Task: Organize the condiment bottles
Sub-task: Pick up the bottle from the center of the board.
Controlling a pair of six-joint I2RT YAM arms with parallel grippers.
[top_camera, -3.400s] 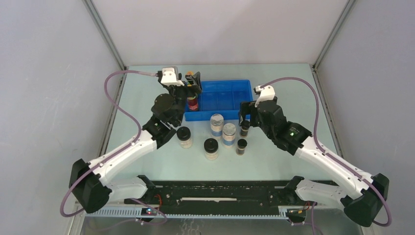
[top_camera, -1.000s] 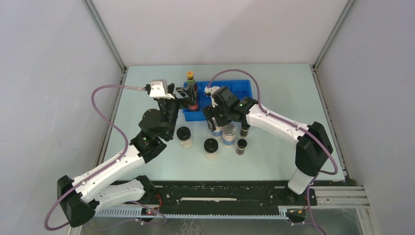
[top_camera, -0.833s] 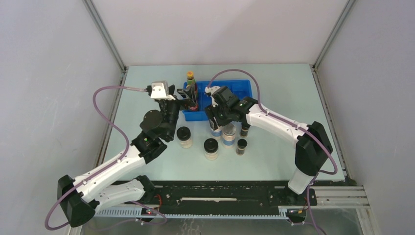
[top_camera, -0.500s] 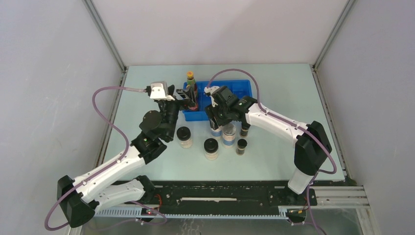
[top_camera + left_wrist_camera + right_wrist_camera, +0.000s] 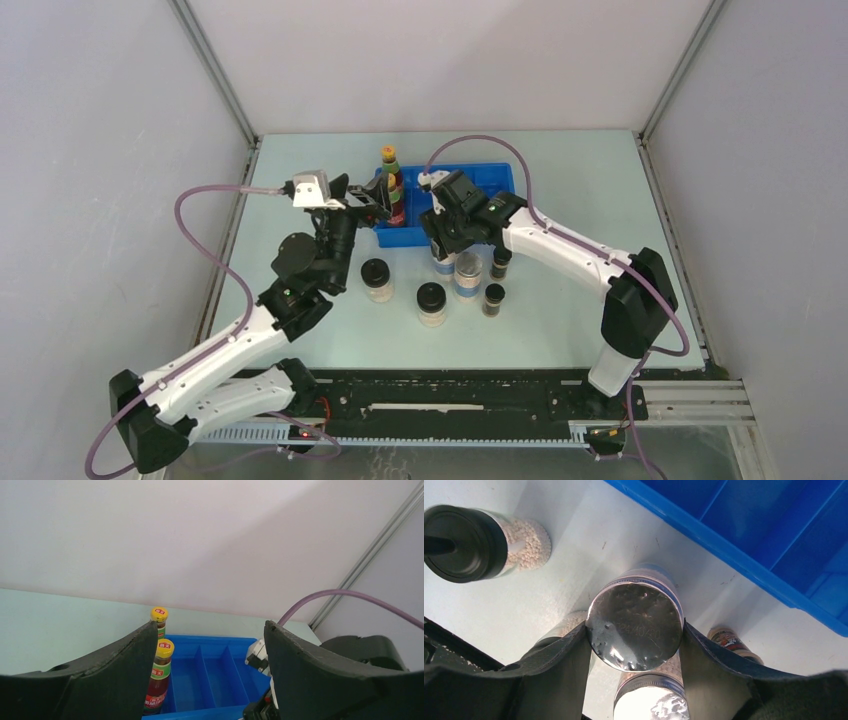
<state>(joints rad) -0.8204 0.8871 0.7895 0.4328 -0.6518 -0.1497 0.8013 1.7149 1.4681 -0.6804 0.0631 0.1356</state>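
**Held item.** One silver-lidded blue-banded jar [image 5: 635, 619], upright, just near of the blue plastic divided tray [image 5: 408, 238]. The right hand [image 5: 634, 630] pinches it from above, with a finger pressed to each side of the lid. We cannot tell whether its base rests on the pale green table [image 5: 600, 180] or hangs just above it.

**Loose on the table, near side of the tray.**
- A second silver-lidded jar [image 5: 467, 272] stands just right of the held one and slightly nearer. We cannot tell whether the two touch.
- A black-lidded pale jar [image 5: 376, 278] holding whitish beads stands to the left.
- Another black-lidded jar [image 5: 431, 302] stands nearest of the group.
- A tiny dark vial [image 5: 501, 262] stands to the right, partly under the right arm.
- A second tiny dark vial [image 5: 493, 297] stands just near of the first.

**At the tray's left end.**
- A tall red-labelled bottle with a yellow cap [image 5: 161, 672] stands upright in the leftmost compartment.
- A second tall red-labelled bottle [image 5: 159, 614] stands upright directly behind it. We cannot tell whether it shares that compartment.

**Left hand.** The left hand [image 5: 209, 630] has its fingers spread wide. It is held just left of the tray's left end and faces the two tall bottles.
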